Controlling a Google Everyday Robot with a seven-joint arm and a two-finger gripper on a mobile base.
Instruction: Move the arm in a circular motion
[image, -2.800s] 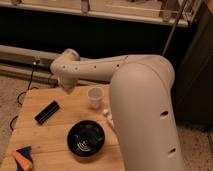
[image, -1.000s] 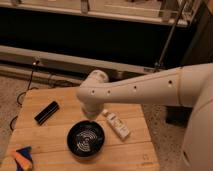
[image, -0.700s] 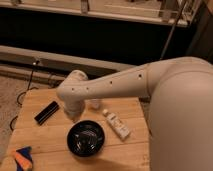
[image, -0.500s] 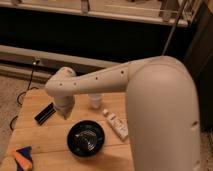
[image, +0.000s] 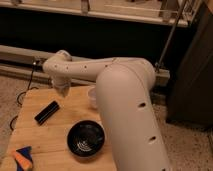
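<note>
The arm (image: 126, 107) is filling about a quarter of what I'm seeing. Its thick off-white link is rising from the lower right foreground, then bending into a slimmer link dotted with small dark holes that is reaching left, above the far edge of the table. At the far left it is curling round a rounded wrist and pointing downward.

The wooden table (image: 50, 136) is sitting beneath it, taking up the lower left, with a dark wall and a pale ledge running behind.

A black bowl (image: 86, 138) is resting near the table's front edge, just beside the thick link. A black rectangular block (image: 47, 111) is lying at an angle to the left of the bowl, apart from it. A small white cup (image: 92, 96) is standing farther back, partly hidden by the arm. A blue and orange object (image: 22, 157) is lying at the near left corner.

The gripper (image: 61, 90) is hanging at the arm's tip over the table's back left part, above and beyond the block; whether it is open or closed I cannot tell.
</note>
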